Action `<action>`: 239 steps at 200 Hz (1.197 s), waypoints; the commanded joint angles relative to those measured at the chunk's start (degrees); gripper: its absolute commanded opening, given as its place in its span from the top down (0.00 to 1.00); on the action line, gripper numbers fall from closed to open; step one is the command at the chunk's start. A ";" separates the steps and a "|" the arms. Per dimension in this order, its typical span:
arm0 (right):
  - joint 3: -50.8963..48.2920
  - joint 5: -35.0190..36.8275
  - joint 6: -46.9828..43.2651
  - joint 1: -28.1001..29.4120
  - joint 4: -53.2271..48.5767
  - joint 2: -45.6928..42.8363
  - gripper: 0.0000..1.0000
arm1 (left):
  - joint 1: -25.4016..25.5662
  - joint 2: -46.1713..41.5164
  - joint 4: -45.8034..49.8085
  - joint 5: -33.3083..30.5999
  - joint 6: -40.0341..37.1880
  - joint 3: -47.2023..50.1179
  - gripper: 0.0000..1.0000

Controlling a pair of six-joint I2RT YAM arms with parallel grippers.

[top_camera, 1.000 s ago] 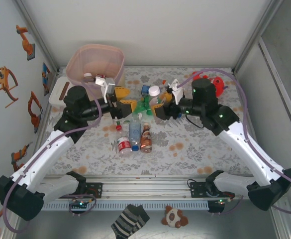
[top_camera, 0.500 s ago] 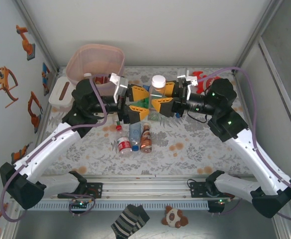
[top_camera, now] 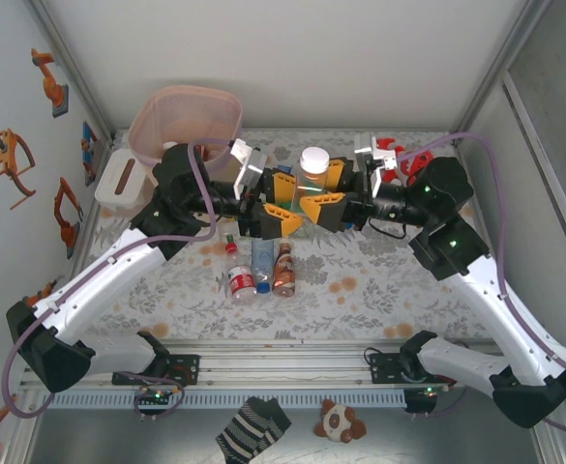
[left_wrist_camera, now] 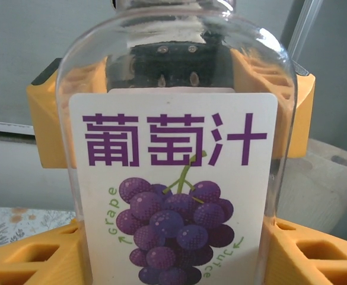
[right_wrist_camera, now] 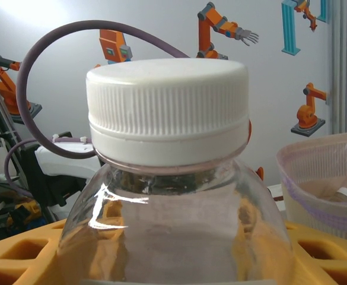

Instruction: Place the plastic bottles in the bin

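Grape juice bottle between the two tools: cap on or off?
On. The right wrist view shows a white ribbed cap seated on the neck of the grape juice bottle.

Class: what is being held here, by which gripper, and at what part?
The juice bottle, held by its body in the jaws of the right gripper; the left gripper grips its body too.

The clear bottle (left_wrist_camera: 179, 148) was cut by the top edge of the left wrist view, so its cap was out, and by the bottom edge. In the upper right of the top view, the right arm (top_camera: 445, 198) hid part of 1 red plush toy (top_camera: 410, 164).
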State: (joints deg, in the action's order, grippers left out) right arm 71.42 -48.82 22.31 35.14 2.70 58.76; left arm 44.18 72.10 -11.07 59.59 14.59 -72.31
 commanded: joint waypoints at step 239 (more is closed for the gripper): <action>3.94 16.34 -13.05 0.49 -24.83 -9.17 0.10 | -17.29 3.06 39.43 -50.31 -15.62 -24.04 0.51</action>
State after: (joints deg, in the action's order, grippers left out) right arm 72.86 -36.42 11.57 35.27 -18.15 49.91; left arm 30.61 72.42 22.24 14.48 0.82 -91.57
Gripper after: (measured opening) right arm 0.901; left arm 0.616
